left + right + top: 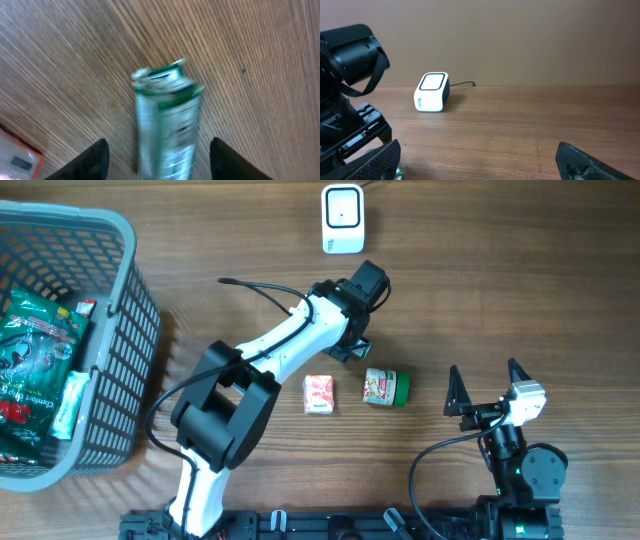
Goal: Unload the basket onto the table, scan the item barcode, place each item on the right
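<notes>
A small can with a green cap [385,387] lies on its side on the wooden table, with a red and white packet [318,394] just left of it. My left gripper [358,350] hovers right behind the can. In the left wrist view a small green and white item [167,125] is blurred and sits between the two dark fingertips [95,160], with a gap on each side, so my left gripper [157,150] is open and holds nothing. The white barcode scanner [342,218] stands at the table's far edge, also visible as the scanner [432,92]. My right gripper [488,392] stands wide open to the right of the can.
A grey plastic basket [120,340] holding several packaged goods stands at the left. The left arm [350,55] fills the left side of the right wrist view. An orange packet corner [17,160] shows at the left wrist view's lower left.
</notes>
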